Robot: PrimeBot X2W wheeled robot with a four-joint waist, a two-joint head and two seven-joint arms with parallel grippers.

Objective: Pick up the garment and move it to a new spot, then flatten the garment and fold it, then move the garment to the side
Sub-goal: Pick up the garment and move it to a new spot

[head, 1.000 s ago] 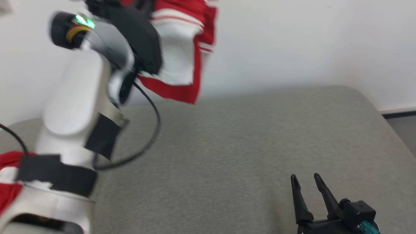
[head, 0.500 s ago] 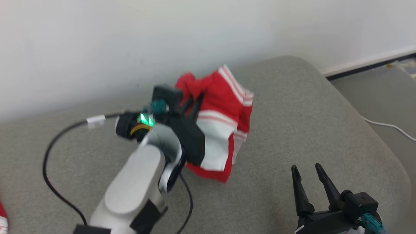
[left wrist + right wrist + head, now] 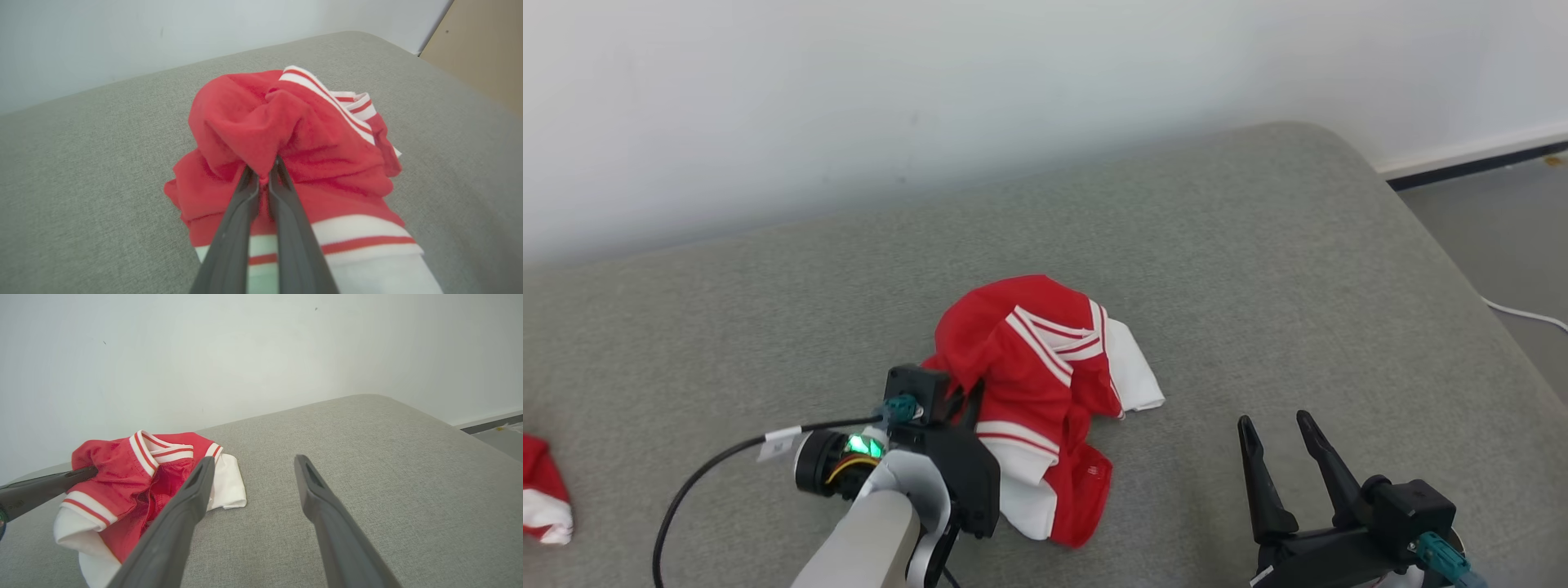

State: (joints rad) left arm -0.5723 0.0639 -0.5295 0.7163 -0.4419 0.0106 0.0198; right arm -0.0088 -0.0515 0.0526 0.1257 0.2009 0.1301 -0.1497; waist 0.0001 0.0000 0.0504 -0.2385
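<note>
Garment (image 3: pixel 1037 392) is down on the grey cushion (image 3: pixel 1258 269), mid-surface. It's a crumpled heap with its long axis running from the wall side toward the robot, and a white flap pokes out right. Red cloth, white-striped ribbing, white panels. The left gripper (image 3: pixel 968 394) has its jaws clamped on a red fold at the heap's left edge. The right gripper (image 3: pixel 1278 425) hovers near right, jaws apart, clear of the cloth. A second ago the garment dangled high against the wall.

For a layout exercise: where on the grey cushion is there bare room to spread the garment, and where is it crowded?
Bare: between garment and wall; also right of it, up to the cushion edge, beyond the open right claw. Crowded: around the left claw gripping the garment.
</note>
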